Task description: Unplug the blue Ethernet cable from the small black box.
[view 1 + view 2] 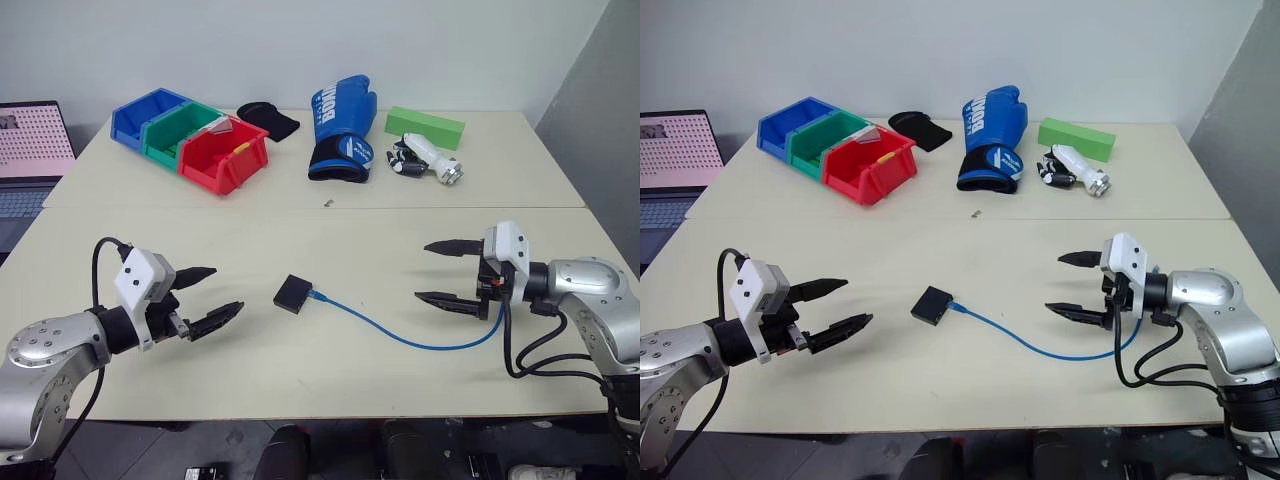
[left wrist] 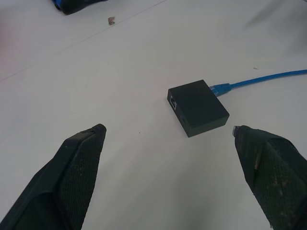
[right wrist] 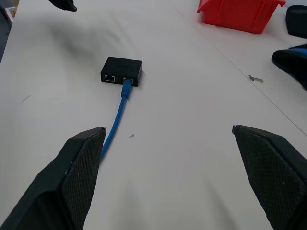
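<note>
Between our two grippers, on the pale table [image 1: 300, 395], sits the small black box [image 1: 293, 293], with the blue Ethernet cable [image 1: 400, 335] plugged into the side that faces our right gripper [image 1: 455, 272]. Both sets of fingers stand wide apart and hold nothing. The box lies ahead of our left gripper [image 1: 205, 297], apart from its fingertips [image 1: 234, 309], and further ahead of the right one. From the plug the cable runs in a loose bow toward the right fingers and passes close under the lower one; whether it touches that finger we cannot tell from the head views.

We judge the unplugging not yet begun. The main risk is that the box is light and loose on a smooth top: pull the cable with the right gripper alone and the box will likely slide along rather than release. A latch tab on the plug may also hold it in. Pinching the thin cord far from the plug could bend it or let it slip through
</note>
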`<move>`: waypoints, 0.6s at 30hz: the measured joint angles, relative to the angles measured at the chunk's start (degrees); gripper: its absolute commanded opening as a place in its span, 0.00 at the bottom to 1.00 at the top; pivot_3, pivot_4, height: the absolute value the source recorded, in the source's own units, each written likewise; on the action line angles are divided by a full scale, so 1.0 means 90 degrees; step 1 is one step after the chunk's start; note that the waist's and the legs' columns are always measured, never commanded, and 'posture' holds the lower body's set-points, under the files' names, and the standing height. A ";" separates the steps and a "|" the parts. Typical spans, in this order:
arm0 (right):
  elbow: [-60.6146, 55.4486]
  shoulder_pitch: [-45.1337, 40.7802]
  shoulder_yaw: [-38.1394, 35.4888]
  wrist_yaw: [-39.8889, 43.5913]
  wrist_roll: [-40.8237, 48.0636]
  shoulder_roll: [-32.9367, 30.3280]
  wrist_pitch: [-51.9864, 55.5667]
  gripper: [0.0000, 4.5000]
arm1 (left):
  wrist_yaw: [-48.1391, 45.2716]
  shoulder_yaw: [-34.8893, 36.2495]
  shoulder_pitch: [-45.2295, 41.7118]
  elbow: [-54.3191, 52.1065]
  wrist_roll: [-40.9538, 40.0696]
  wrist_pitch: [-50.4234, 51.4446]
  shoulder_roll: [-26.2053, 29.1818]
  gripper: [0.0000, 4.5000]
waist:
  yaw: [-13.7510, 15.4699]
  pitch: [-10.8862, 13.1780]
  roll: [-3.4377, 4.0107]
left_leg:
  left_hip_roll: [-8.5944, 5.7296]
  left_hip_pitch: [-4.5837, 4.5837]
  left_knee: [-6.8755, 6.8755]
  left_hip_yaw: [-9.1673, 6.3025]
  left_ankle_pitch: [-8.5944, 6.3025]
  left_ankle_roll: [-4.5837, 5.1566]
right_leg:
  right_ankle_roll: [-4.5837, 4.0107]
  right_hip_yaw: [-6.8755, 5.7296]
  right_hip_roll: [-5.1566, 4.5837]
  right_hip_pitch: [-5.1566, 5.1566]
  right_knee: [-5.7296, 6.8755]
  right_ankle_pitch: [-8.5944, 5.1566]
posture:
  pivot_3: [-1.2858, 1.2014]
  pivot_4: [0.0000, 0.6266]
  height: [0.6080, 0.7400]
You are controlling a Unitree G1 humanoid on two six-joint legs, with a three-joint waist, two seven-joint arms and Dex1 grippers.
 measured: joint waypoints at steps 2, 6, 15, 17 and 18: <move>0.0000 0.0000 0.0000 0.0000 -0.0003 0.0003 0.0000 1.00 | -0.0033 0.0000 0.0008 0.0000 -0.0002 -0.0006 0.0000 1.00 | 0.0000 0.0000 0.0000 | 0.0000 0.0000 0.0000 0.0000 0.0000 0.0000 | 0.0000 0.0000 0.0000 0.0000 0.0000 0.0000 | 0.52 0.24 1.00; 0.0000 0.0000 0.0003 -0.0004 -0.0012 0.0027 -0.0002 1.00 | -0.0069 -0.0001 0.0088 -0.0027 0.0028 -0.0052 -0.0002 1.00 | 0.0000 0.0000 0.0000 | 0.0000 0.0000 0.0000 0.0000 0.0000 0.0000 | 0.0000 0.0000 0.0000 0.0000 0.0000 0.0000 | 0.52 0.24 1.00; -0.0005 0.0000 0.0172 -0.0142 -0.0228 0.0214 -0.0008 1.00 | 0.0159 -0.0075 0.0081 -0.0210 0.0024 0.0130 -0.0125 1.00 | -0.0001 0.0000 0.0000 | 0.0001 0.0000 0.0000 0.0000 0.0000 0.0000 | 0.0000 0.0001 0.0000 0.0000 0.0000 0.0000 | 0.52 0.24 1.00; -0.0019 -0.0011 0.0337 -0.0240 -0.0322 0.0390 -0.0015 1.00 | 0.0057 -0.0160 0.0107 -0.0203 0.0125 -0.0007 -0.0123 1.00 | -0.0002 0.0000 0.0000 | 0.0002 0.0001 0.0000 0.0000 0.0000 0.0000 | 0.0000 0.0001 0.0000 -0.0001 0.0001 0.0000 | 0.52 0.24 1.00; -0.0018 -0.0025 0.0439 -0.0331 -0.0444 0.0552 -0.0018 1.00 | -0.0015 -0.0195 0.0131 -0.0190 0.0172 -0.0103 -0.0122 1.00 | -0.0004 0.0000 0.0000 | 0.0003 0.0001 0.0000 0.0000 0.0000 0.0000 | 0.0000 0.0001 0.0000 -0.0001 0.0001 0.0000 | 0.52 0.24 1.00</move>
